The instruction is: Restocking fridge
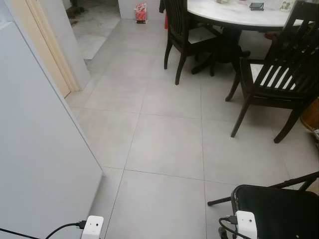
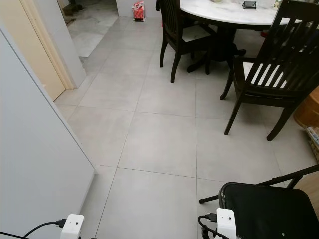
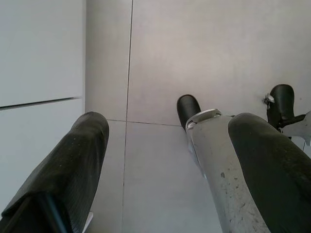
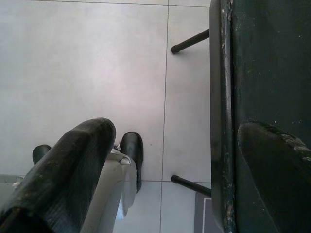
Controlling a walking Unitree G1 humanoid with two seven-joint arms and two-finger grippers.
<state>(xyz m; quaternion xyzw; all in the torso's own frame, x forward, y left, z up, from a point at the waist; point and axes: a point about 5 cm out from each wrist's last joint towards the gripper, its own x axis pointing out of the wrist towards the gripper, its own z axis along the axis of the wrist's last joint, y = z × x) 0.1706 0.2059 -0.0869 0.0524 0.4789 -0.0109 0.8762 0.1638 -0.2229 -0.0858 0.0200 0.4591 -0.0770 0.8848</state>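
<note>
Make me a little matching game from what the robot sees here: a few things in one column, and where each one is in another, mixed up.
Things:
1. white fridge panel
2. round white table
3. black stool
4. red-and-white bag

Places:
A. close by, on the robot's right
B. far back on the floor, left of the chairs
C. close by, on the robot's left
D. far right, among dark chairs

Pairs: 1-C, 2-D, 3-A, 4-B

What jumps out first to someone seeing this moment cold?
A wide stretch of grey floor tiles runs ahead. At the far right stand a round white table and dark wooden chairs. A white fridge door rises on the left, and a black stool seat sits low on the right.
</note>
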